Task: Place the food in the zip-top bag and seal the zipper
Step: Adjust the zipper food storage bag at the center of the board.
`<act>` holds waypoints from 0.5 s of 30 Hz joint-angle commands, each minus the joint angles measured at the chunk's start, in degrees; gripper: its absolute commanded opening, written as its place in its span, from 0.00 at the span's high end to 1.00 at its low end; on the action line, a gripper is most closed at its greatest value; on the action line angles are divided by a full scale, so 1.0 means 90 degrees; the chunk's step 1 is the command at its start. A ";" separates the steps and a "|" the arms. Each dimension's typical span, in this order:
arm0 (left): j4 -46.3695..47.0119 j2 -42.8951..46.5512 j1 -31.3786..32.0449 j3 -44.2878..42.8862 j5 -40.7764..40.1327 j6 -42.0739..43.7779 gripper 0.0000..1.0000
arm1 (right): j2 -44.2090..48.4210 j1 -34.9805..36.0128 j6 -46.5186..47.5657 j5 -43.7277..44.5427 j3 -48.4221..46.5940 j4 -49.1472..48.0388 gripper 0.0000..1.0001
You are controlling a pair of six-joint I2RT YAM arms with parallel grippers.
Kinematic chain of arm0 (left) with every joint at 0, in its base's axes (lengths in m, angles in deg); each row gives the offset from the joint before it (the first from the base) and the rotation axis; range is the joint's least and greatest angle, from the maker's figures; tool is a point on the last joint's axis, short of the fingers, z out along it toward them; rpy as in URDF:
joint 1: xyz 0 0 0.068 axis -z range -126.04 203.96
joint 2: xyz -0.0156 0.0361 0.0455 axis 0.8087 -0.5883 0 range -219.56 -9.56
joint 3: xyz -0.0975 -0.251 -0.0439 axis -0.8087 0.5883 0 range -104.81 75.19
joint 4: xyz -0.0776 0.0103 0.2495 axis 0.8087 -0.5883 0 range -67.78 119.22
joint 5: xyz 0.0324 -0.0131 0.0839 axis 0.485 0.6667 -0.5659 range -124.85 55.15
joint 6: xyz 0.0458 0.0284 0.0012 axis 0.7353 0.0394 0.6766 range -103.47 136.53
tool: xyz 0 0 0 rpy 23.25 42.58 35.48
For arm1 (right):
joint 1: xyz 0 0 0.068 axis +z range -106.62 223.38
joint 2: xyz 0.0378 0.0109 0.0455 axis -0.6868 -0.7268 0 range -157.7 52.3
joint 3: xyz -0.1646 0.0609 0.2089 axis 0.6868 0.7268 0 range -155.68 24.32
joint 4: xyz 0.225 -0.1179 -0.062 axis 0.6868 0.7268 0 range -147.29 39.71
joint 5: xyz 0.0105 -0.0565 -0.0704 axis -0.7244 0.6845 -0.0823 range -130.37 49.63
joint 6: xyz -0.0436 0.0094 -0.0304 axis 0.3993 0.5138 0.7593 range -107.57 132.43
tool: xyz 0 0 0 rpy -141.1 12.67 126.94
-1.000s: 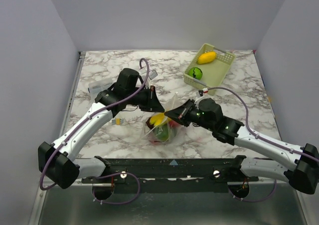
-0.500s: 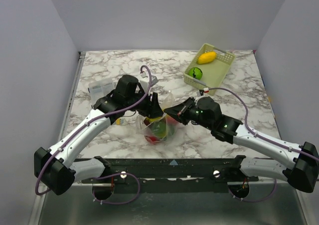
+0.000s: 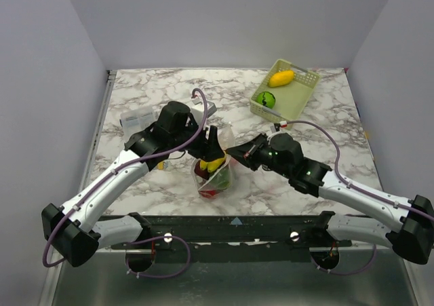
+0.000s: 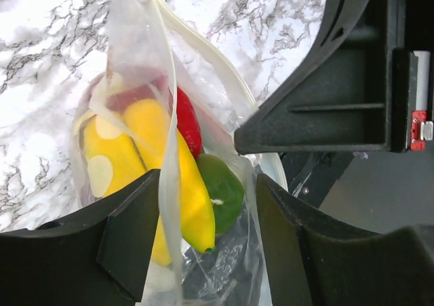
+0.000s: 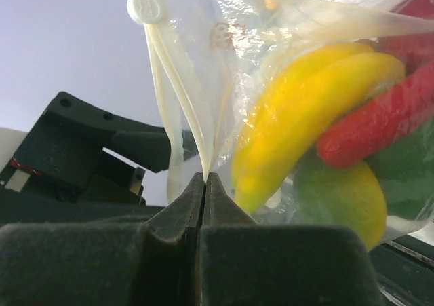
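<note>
Left wrist: left jaws open, straddling zip-top bag [image 4: 135,82] holding food [image 4: 183,177]; right jaws pinching bag's edge.

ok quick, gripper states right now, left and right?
Left gripper: open, jaws either side of the zip-top bag.
Right gripper: shut on the zip-top bag's edge.

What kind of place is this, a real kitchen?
Probably a robot test bench, not a kitchen: a left arm and right arm are bolted at the edge of a marble-patterned table, plain walls close it in, and the food in the basket looks like plastic toys.
</note>
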 commanded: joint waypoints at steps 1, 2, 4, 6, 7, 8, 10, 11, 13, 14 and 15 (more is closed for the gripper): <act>-0.0314 -0.0159 0.0018 -0.0262 -0.0174 -0.0060 0.40 | 0.0269 -0.0005 0.0065 0.0400 0.0134 0.0013 1.00; -0.0146 -0.0085 0.0021 -0.0146 -0.0020 -0.0103 0.35 | 0.0229 -0.0003 0.0072 0.0418 0.0111 0.0013 1.00; 0.0215 0.0090 0.0024 0.0077 0.0296 -0.0165 0.20 | 0.0091 0.0000 0.0100 0.0428 0.0010 0.0013 1.00; 0.0365 0.0204 0.0044 0.0175 0.0341 -0.0180 0.12 | -0.0090 -0.0005 0.0103 0.0395 -0.0112 0.0013 1.00; 0.0373 0.0225 0.0079 0.0180 0.0327 -0.0170 0.10 | -0.0164 0.0000 0.0098 0.0376 -0.0180 0.0013 1.00; 0.0379 0.0237 0.0106 0.0190 0.0268 -0.0155 0.06 | -0.0246 0.0000 0.0074 0.0352 -0.0236 0.0013 1.00; 0.0338 0.0203 0.0221 0.0157 0.0058 -0.0096 0.04 | -0.0357 0.0000 -0.0046 0.0341 -0.0309 -0.0041 1.00; 0.0262 0.0171 0.0300 0.0122 -0.0137 -0.0056 0.04 | -0.0394 0.0000 -0.0107 0.0341 -0.0320 -0.0099 1.00; 0.0109 0.0090 0.0473 0.0053 -0.0549 0.0056 0.04 | -0.0436 -0.0001 -0.0184 0.0338 -0.0371 -0.0181 1.00; 0.0089 0.0065 0.0552 0.0061 -0.0746 0.0106 0.05 | -0.0448 0.0000 -0.0234 0.0331 -0.0407 -0.0191 1.00; 0.0059 0.0055 0.0605 0.0074 -0.0959 0.0128 0.07 | -0.0464 0.0000 -0.0265 0.0312 -0.0435 -0.0208 1.00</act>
